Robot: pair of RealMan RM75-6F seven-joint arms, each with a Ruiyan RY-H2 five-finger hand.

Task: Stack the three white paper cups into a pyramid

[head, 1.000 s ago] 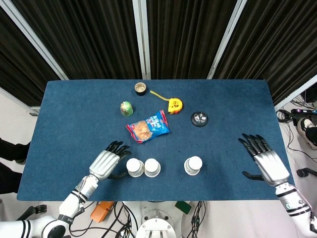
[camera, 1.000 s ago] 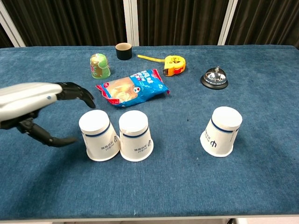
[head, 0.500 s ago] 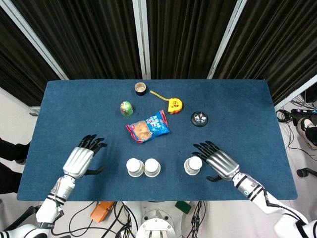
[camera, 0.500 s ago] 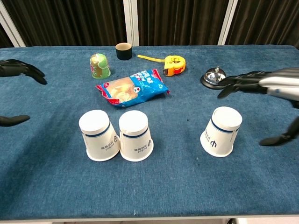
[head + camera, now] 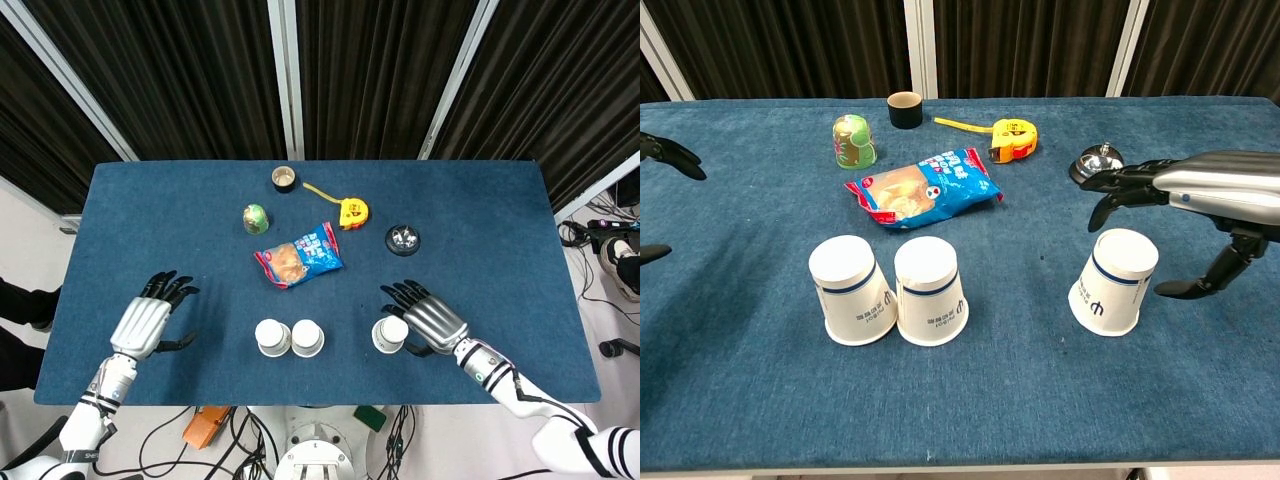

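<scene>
Two white paper cups stand upside down, touching side by side, near the table's front: the left cup [image 5: 270, 337] [image 5: 848, 289] and the middle cup [image 5: 307, 338] [image 5: 929, 289]. A third cup [image 5: 390, 334] [image 5: 1115, 280] stands upside down, apart to the right. My right hand [image 5: 427, 320] [image 5: 1200, 200] hovers open just right of and above that third cup, fingers and thumb spread around it without a closed grip. Far to the left, my left hand [image 5: 148, 317] [image 5: 665, 160] is open and empty, mostly cut off in the chest view.
Behind the cups lie a blue snack bag [image 5: 299, 257] [image 5: 925, 188], a green bottle [image 5: 255, 218], a dark small cup [image 5: 284, 179], a yellow tape measure [image 5: 351, 211] and a call bell [image 5: 402, 239] [image 5: 1097, 166]. The bell sits just behind my right hand.
My right hand has come in from the right to the third cup's side. My left hand has drawn back left, away from the two paired cups. The cups have not moved.
</scene>
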